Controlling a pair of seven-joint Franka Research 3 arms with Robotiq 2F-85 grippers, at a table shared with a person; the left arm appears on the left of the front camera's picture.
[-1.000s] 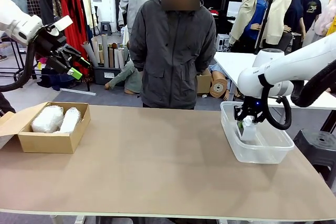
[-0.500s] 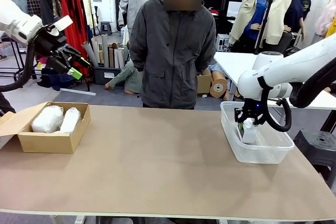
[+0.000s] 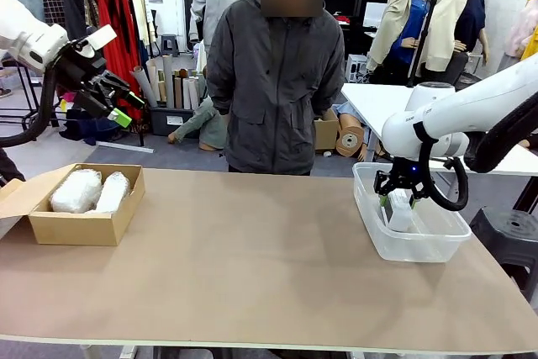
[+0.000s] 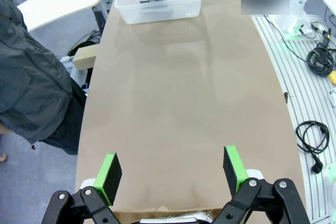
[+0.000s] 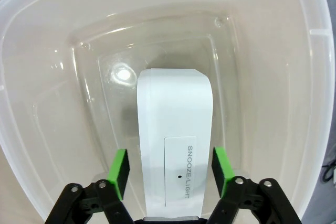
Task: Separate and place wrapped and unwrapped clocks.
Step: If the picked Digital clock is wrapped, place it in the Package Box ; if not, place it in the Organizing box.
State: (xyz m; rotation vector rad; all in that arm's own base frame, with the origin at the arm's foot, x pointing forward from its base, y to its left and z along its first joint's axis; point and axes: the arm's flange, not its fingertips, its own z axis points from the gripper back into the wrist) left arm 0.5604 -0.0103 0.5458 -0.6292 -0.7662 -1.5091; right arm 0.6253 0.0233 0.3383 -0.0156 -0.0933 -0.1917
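right gripper (image 5: 170,174) stands open around the smooth, hard white plastic clock (image 5: 175,163), likely slippery, best held by its long sides.

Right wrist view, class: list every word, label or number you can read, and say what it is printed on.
"SNOOZE/LIGHT": printed sideways on the flat panel on the white clock lying in the tub.
No other print is readable in this view.
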